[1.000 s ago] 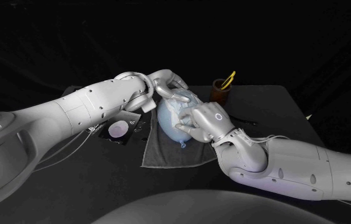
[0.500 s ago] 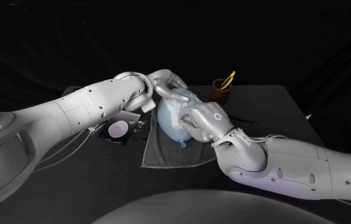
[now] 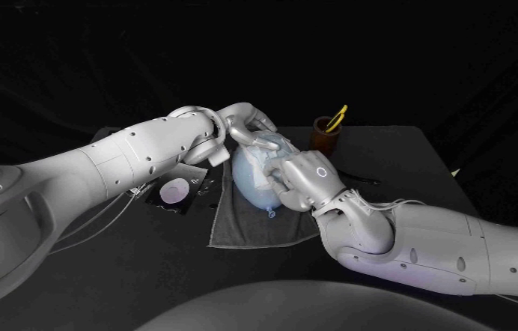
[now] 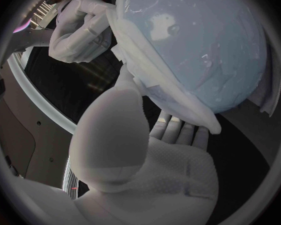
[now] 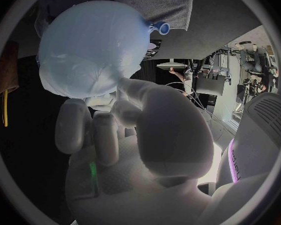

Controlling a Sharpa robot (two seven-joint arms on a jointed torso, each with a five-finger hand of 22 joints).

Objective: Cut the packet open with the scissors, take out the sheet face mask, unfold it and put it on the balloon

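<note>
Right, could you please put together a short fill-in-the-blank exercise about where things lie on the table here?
1. The pale blue balloon lies on a grey ____.
2. The brown cup stands on the robot's ____ side of the balloon.
3. The packet lies on the table close beside the robot's ____ arm.

Missing words: towel; right; left.

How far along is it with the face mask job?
Done, apparently: scissors stand in the cup, packet lies aside, and the sheet mask covers the balloon. In hand: left hand holds the balloon, right hand touches the mask. Left: smoothing and letting go.
</note>
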